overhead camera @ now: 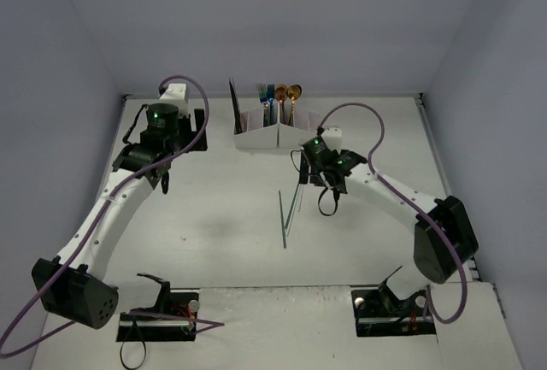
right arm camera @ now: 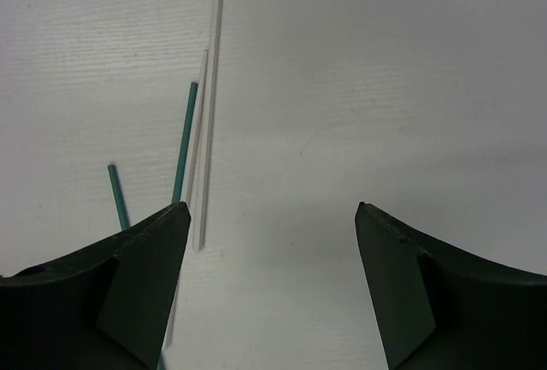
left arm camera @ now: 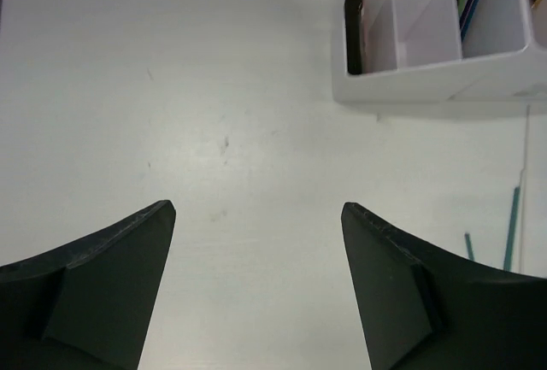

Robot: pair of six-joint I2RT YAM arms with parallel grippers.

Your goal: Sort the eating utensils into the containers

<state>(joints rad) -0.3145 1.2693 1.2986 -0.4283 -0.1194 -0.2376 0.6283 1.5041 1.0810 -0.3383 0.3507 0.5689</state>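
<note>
Jaws on both grippers stand spread, holding nothing. On the table (overhead camera: pixel 214 216), the white organiser box (overhead camera: pixel 256 139) sits at the far side with forks (overhead camera: pixel 267 94) and spoons (overhead camera: pixel 291 92) upright in it. Your right gripper (right arm camera: pixel 272 209) is by far the nearer to the chopsticks (right arm camera: pixel 183 143). They lie flat just beside its left finger, not between the fingers, with their long axis running far-to-near. You likely need a small shift left. Your left gripper (left arm camera: pixel 258 208) hovers well apart from them.
</note>
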